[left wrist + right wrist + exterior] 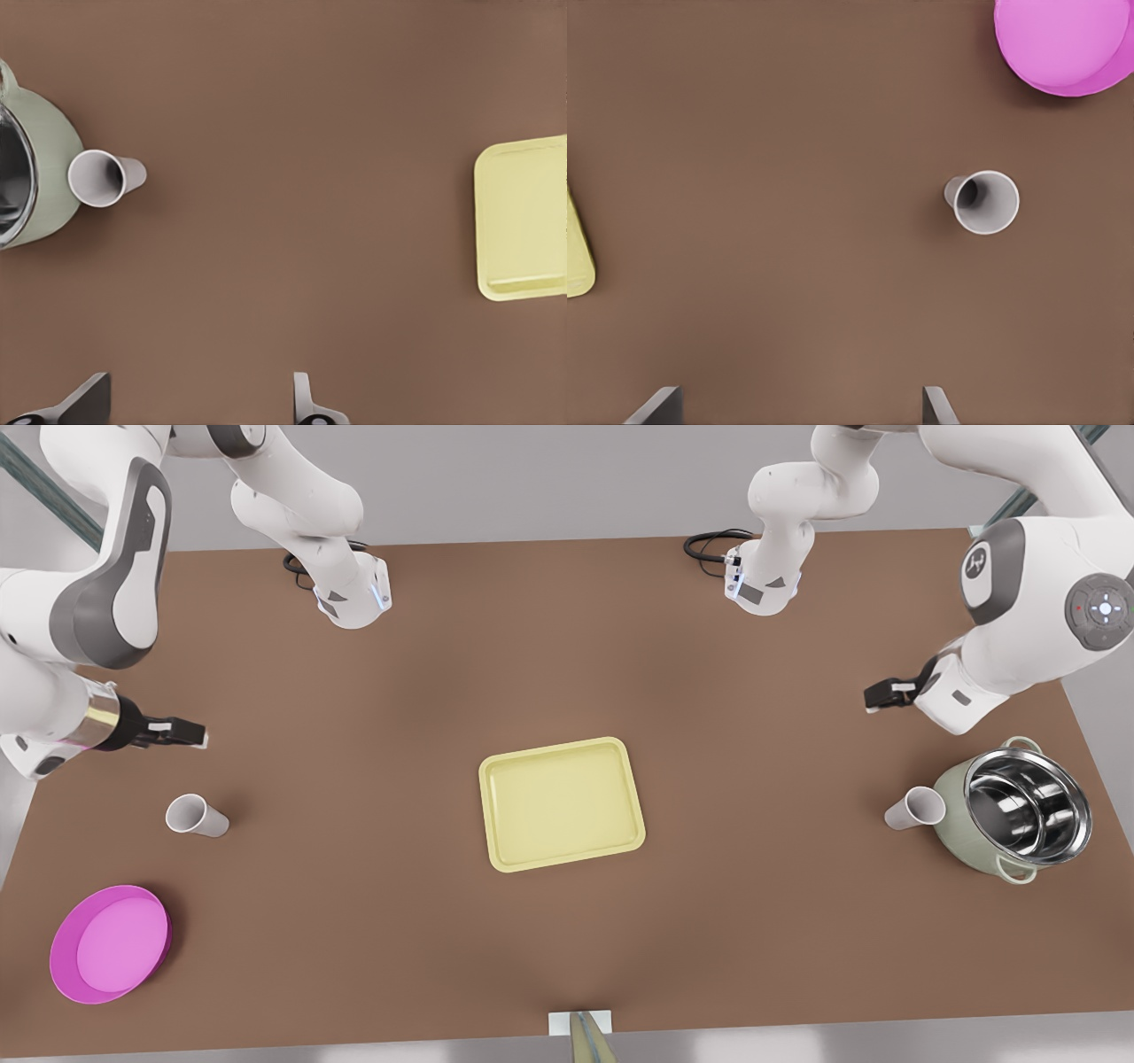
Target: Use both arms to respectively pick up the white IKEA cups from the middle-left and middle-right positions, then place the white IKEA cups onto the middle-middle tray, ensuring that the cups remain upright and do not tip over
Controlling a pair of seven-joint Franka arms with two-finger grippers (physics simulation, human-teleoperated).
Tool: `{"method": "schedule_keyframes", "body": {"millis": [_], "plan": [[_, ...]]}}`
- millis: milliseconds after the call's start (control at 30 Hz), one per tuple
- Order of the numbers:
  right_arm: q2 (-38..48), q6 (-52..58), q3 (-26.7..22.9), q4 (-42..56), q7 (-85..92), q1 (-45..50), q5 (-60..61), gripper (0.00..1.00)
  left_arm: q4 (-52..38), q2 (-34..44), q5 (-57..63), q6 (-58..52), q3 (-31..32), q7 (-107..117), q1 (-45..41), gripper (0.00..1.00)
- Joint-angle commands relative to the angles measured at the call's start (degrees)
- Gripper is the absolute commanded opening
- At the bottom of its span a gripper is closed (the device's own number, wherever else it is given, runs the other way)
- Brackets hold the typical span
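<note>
Left end effector (873, 696), fingers (306, 403) apart, hovering near cup (914, 808) touching green pot (1014, 806) at front view's right. Right end effector (197, 734), fingers (937, 405) apart, hovering near other cup (195, 816) by pink plate (110, 942). Both cups upright on bench (753, 921), tray (561, 802) bare. Approach step, probably. Next: descend, straddle each cup, avoid pot.
</note>
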State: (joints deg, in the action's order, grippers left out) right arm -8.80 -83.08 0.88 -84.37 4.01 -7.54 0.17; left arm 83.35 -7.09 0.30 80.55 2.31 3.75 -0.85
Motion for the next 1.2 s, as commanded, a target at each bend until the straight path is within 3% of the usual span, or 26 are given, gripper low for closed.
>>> {"method": "schedule_keyframes", "body": {"millis": [0, 33, 100, 133, 200, 300, 433, 567, 667, 833, 933, 967, 1000, 1167], "plan": [[-0.1, -2.5, 0.0, 0.0, 3.2, 0.2, -1.0, 1.00, 0.0, 0.1, 0.1, 3.5, -0.2, -1.3, -0.5, 1.00], [-0.4, -2.6, 0.1, 0.2, 3.2, 0.2, -2.1, 1.00, 0.0, 0.1, 0.1, 3.6, -0.2, -1.2, -0.5, 1.00], [-2.0, -3.4, 0.2, 0.2, 3.3, 0.1, -2.8, 1.00, -0.2, -7.1, 0.8, 8.5, -0.2, -1.3, 0.6, 1.00], [-6.0, -5.2, -0.3, 0.7, 4.6, -1.9, -2.9, 1.00, -2.4, -15.2, 1.1, 16.3, -0.2, -1.4, 3.0, 1.00], [-12.6, -10.3, -0.3, 0.7, 5.8, -5.8, -3.5, 1.00, -5.7, -23.9, 1.1, 24.5, -0.3, -4.2, 6.8, 1.00], [-18.9, -15.6, -0.2, 0.7, 7.7, -11.6, -2.5, 1.00, -5.7, -28.9, 1.0, 31.0, -0.3, -5.7, 10.2, 1.00], [-23.2, -23.2, -0.2, 0.7, 12.9, -14.1, -2.6, 1.00, -5.2, -30.3, 0.8, 32.6, -0.3, -8.3, 13.2, 1.00], [-25.6, -32.7, -0.3, 0.5, 20.5, -14.8, -4.6, 1.00, 0.8, -28.6, 0.8, 32.6, -1.8, -8.2, 13.9, 1.00], [-26.1, -33.6, -0.3, -1.1, 20.9, -16.4, -6.4, 1.00, 4.7, -28.7, 0.8, 33.1, -2.4, -8.1, 13.9, 1.00], [-21.3, -48.9, 0.0, -14.3, 21.0, -18.6, -5.4, 1.00, 8.8, -29.1, 0.8, 36.9, -2.7, -8.0, 14.1, 1.00], [-19.9, -52.4, 0.1, -18.0, 21.0, -19.1, -2.7, 1.00, 8.9, -29.2, 0.7, 37.0, -2.7, -7.7, 14.0, 0.99], [-20.2, -52.4, 0.1, -18.0, 21.0, -19.4, -2.2, 1.00, 8.9, -29.2, 0.7, 37.0, -2.7, -7.7, 13.9, 0.71], [-20.5, -52.4, 0.1, -18.0, 21.0, -19.5, -2.2, 1.00, 8.9, -29.2, 0.7, 37.0, -2.7, -7.7, 13.9, 0.65], [-22.6, -52.0, 0.1, -18.5, 21.0, -20.3, -0.3, 1.00, 8.7, -30.3, 0.9, 38.0, -2.7, -7.8, 13.8, 0.62]]}}
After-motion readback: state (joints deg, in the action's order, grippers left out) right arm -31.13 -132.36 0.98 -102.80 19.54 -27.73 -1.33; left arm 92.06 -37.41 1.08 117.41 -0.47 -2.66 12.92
